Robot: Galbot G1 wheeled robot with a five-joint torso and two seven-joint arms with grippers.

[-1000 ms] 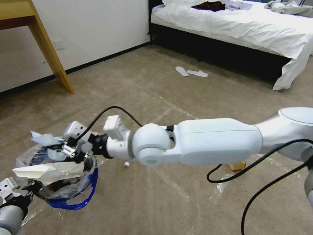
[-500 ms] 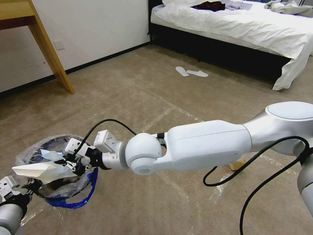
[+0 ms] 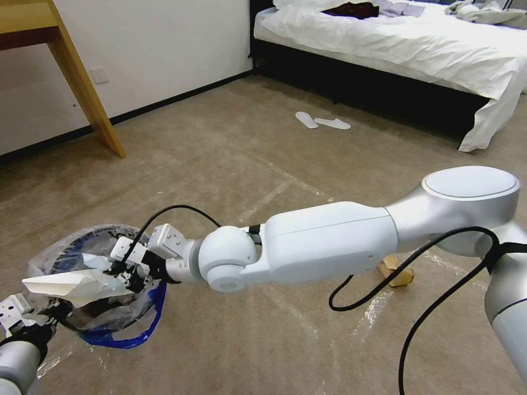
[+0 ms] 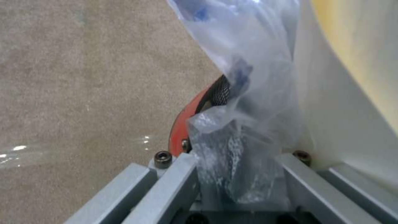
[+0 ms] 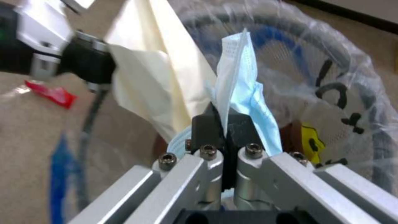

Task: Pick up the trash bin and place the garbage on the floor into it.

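Observation:
My left gripper (image 3: pixel 27 325) holds the trash bin (image 3: pixel 134 307) up at the lower left, above the floor (image 3: pixel 230 148). In the left wrist view that gripper (image 4: pixel 238 169) is shut on the bin's dark grey rim (image 4: pixel 182 123) and its clear liner (image 4: pixel 253 74). My right gripper (image 3: pixel 119 272) reaches across, just over the bin's mouth. It (image 5: pixel 222 124) is shut on a pale blue mask (image 5: pixel 244 93). A large cream paper (image 3: pixel 66 283) lies across the bin's opening. A yellow packet (image 5: pixel 312 143) sits inside the bin. A red wrapper (image 5: pixel 52 94) lies on the carpet below.
A small brown piece (image 3: pixel 396 270) lies on the carpet under my right arm. A wooden table leg (image 3: pixel 88 93) stands at the back left. A white bed (image 3: pixel 417 49) fills the back right, with two white slippers (image 3: pixel 322 122) in front of it.
My right arm has moved down and left, carrying the blue mask from above the bin's far rim to its mouth. The bin and left gripper stay put.

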